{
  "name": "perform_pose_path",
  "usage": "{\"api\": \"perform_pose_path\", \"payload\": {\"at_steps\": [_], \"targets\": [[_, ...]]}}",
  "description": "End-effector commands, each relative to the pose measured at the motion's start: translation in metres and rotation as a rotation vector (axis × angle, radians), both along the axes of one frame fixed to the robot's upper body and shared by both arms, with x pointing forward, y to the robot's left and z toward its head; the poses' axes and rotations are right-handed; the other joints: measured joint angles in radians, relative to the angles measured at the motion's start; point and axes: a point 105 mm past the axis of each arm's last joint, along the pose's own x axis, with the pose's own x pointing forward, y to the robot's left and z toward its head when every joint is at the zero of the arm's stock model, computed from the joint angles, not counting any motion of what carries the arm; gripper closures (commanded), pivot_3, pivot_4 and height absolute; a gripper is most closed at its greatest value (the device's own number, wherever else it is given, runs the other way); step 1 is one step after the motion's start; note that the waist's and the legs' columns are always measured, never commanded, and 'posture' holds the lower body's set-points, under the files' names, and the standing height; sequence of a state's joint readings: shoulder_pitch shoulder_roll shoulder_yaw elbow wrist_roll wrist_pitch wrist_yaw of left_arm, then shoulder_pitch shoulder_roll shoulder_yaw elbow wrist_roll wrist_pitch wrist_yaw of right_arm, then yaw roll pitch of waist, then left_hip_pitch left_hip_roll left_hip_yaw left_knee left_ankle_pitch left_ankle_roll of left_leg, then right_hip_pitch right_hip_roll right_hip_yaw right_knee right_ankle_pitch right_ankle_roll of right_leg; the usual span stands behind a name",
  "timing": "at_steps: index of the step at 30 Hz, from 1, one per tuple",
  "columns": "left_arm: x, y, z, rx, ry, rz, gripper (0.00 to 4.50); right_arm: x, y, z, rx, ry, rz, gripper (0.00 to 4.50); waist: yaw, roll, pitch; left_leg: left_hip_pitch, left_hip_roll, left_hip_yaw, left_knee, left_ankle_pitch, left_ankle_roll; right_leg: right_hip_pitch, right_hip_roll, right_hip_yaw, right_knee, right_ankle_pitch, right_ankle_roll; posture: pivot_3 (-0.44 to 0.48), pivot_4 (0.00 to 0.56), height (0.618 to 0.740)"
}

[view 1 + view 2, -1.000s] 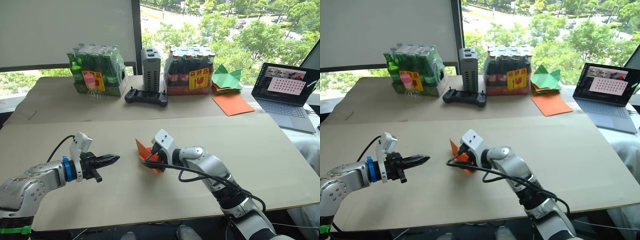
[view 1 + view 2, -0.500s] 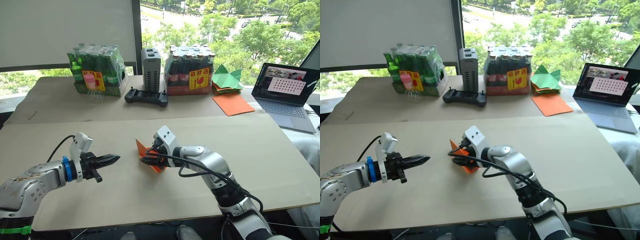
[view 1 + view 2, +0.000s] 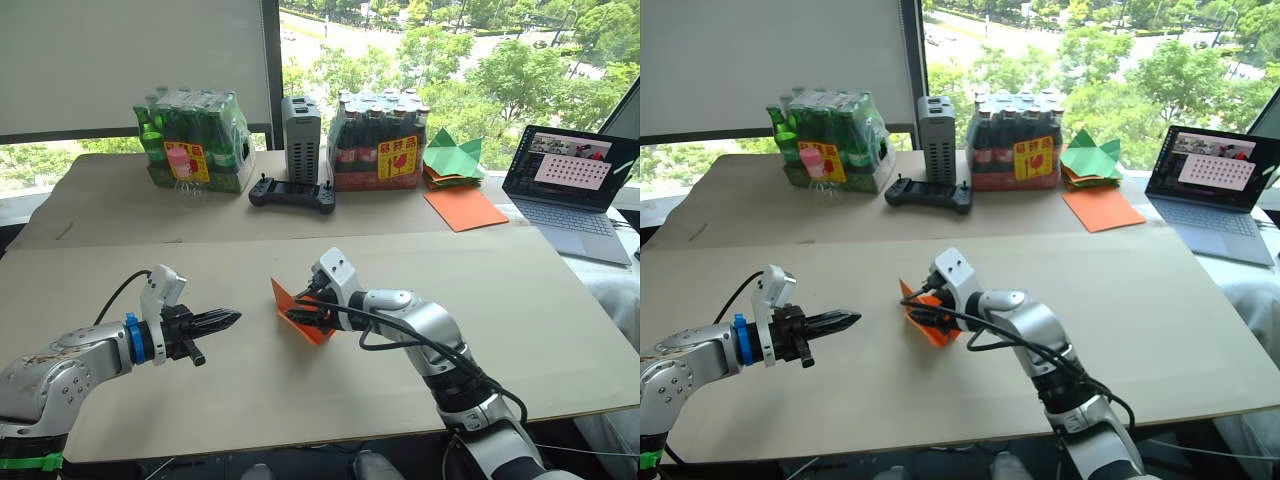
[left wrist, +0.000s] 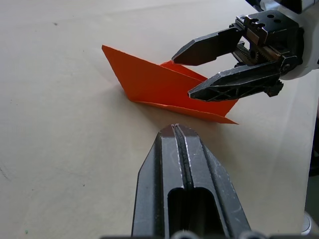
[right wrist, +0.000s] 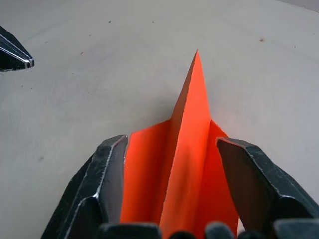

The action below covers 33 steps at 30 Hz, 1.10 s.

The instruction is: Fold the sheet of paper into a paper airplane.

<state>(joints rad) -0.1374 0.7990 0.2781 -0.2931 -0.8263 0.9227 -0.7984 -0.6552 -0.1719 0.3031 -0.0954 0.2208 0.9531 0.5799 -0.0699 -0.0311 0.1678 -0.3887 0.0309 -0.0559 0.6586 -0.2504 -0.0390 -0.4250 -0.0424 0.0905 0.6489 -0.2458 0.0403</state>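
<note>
The sheet of paper (image 3: 293, 303) is bright orange and folded into a narrow pointed paper airplane (image 4: 159, 84) with an upright fin. It lies mid-table with its nose toward my left arm. My right gripper (image 3: 306, 316) is open at its rear end. One finger stands on each side of the fin (image 5: 192, 124), with the paper spread between them. My left gripper (image 3: 230, 319) is shut and empty. It hovers a short way to the left of the airplane's nose, pointing at it.
At the back stand two shrink-wrapped bottle packs (image 3: 195, 140) (image 3: 378, 140), a grey box (image 3: 302, 135) and a black controller (image 3: 292, 193). A smooth orange sheet (image 3: 465, 208), green paper pieces (image 3: 452, 158) and an open laptop (image 3: 570, 175) sit back right.
My right gripper has turned and shifted slightly right over the paper's rear end. The left arm and the paper have stayed where they were.
</note>
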Motion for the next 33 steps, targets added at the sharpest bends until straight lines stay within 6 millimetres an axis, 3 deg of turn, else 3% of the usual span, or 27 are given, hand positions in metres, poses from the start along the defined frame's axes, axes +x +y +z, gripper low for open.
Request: {"api": "perform_pose_path", "payload": {"at_steps": [1,4,32,33], "targets": [[-0.0020,-0.0016,0.0089,-0.003,-0.036,-0.014,4.50,-0.0015,0.0046,0.0137,0.022,-0.049,0.025,2.84,0.000,0.000,0.000,0.000,0.000,0.000,0.000,0.000,0.000,0.000,0.000,0.000,0.000,0.000,0.000,0.000,0.150,0.740],[-0.0025,-0.0016,0.0089,-0.003,-0.035,-0.014,4.50,-0.0015,0.0043,0.0128,0.013,-0.051,0.022,3.83,0.000,0.000,0.000,0.000,0.000,0.000,0.000,0.000,0.000,0.000,0.000,0.000,0.000,0.000,0.000,0.000,0.150,0.740],[-0.0017,-0.0003,0.0089,-0.004,-0.036,0.000,4.50,0.0041,0.0010,0.0048,-0.048,-0.061,-0.003,3.83,0.000,0.000,0.000,0.000,0.000,0.000,0.000,0.000,0.000,0.000,0.000,0.000,0.000,0.000,0.000,0.000,0.150,0.740],[-0.0016,-0.0004,0.0090,-0.004,-0.036,0.000,4.50,0.0040,0.0011,0.0050,-0.047,-0.061,-0.002,4.10,-0.001,0.000,0.000,0.000,0.000,0.000,0.000,0.000,0.000,0.000,0.000,0.000,0.000,0.000,0.000,0.000,0.150,0.740]]}}
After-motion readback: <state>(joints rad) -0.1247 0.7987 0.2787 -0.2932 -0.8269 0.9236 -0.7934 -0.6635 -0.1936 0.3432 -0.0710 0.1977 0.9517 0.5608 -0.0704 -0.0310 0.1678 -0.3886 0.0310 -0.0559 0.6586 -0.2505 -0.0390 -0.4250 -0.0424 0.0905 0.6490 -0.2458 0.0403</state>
